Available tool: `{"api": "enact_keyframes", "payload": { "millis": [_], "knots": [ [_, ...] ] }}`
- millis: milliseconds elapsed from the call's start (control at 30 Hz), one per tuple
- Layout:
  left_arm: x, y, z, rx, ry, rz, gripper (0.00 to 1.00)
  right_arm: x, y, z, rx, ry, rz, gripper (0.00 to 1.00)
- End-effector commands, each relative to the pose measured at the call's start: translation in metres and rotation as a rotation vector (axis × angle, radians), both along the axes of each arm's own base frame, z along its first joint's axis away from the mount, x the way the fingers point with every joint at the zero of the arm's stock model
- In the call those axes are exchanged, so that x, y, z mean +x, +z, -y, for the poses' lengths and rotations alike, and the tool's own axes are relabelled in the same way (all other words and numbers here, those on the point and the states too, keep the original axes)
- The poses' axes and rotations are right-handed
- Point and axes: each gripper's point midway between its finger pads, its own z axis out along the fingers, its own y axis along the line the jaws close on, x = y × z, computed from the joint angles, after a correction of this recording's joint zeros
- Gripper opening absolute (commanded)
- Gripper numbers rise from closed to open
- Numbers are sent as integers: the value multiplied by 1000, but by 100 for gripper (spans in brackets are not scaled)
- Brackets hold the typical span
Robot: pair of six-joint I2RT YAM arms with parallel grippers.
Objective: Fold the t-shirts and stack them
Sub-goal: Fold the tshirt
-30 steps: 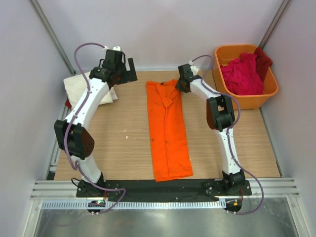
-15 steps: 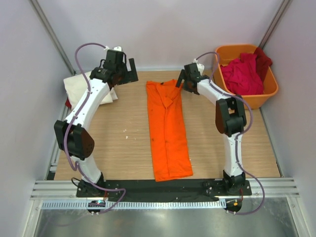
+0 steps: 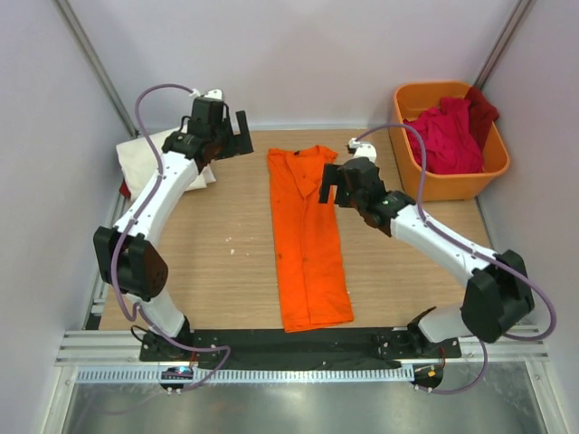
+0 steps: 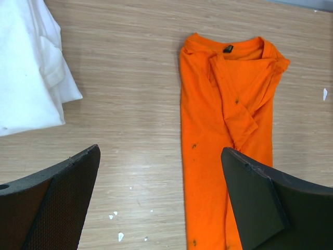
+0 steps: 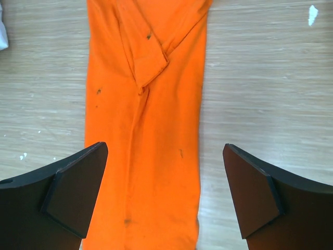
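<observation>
A bright orange t-shirt (image 3: 308, 240) lies flat on the wooden table as a long narrow strip, collar at the far end and sleeves folded inward. My right gripper (image 3: 331, 184) hovers open above its upper right part, and the cloth (image 5: 145, 130) shows between the spread jaws (image 5: 165, 147), untouched. My left gripper (image 3: 242, 136) is open above bare wood to the left of the collar, clear of the shirt (image 4: 218, 130). A folded cream-white t-shirt (image 3: 136, 163) lies at the far left (image 4: 26, 67). Crimson and dark red t-shirts (image 3: 443, 136) are piled in the tub.
The rigid orange tub (image 3: 452, 188) stands at the back right corner. A dark red edge (image 3: 123, 188) peeks out under the cream shirt. Small white flecks (image 4: 117, 237) dot the wood. Grey walls close in the table on both sides and at the back.
My right gripper let go at the shirt's far right corner, opened wide and drew back toward me over the shirt, its elbow swinging out right. The left arm barely moved.
</observation>
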Motion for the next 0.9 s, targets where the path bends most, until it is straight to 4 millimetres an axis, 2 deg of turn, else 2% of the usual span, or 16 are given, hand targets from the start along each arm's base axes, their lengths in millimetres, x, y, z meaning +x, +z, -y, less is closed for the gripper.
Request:
{"api": "enact_keyframes", "payload": {
  "millis": [0,67,100,200,233,300,333,367,500,633,667,700,733,767,833,867],
  "knots": [
    [2,45,7,-27,-36,150,100,-11,30,12,49,-14,86,100],
    [1,47,8,-8,-28,158,100,-23,27,13,55,5,76,100],
    [0,45,9,11,-36,158,100,-31,34,16,65,7,85,100],
    [-7,45,21,73,-48,171,100,-44,33,26,64,-4,76,100],
    [-10,44,29,95,-73,174,100,-50,41,28,85,-2,91,100],
    [-12,44,32,120,-72,176,100,-65,36,24,121,34,55,100],
    [-13,43,34,124,-78,176,100,-73,44,24,152,46,70,100],
    [-14,43,35,126,-81,175,100,-84,31,25,154,52,33,100],
    [-20,48,44,140,-87,191,100,-127,10,31,216,29,-39,100],
    [-53,47,86,104,-212,160,100,-172,-21,50,284,-71,-152,100],
    [-63,32,88,82,-222,118,100,-183,-31,56,280,-87,-189,100],
    [-73,25,92,28,-213,83,100,-191,-28,59,318,-87,-178,100],
    [-89,31,95,-20,-232,83,100,-196,-33,60,332,-91,-192,100],
    [-102,5,90,-15,-224,24,100,-206,-46,62,335,-100,-239,100],
    [-130,2,93,-79,-234,2,100,-214,-49,65,357,-100,-250,100],
    [-146,-25,88,-66,-234,-59,100,-220,-55,66,352,-95,-276,100]
  ]
}}
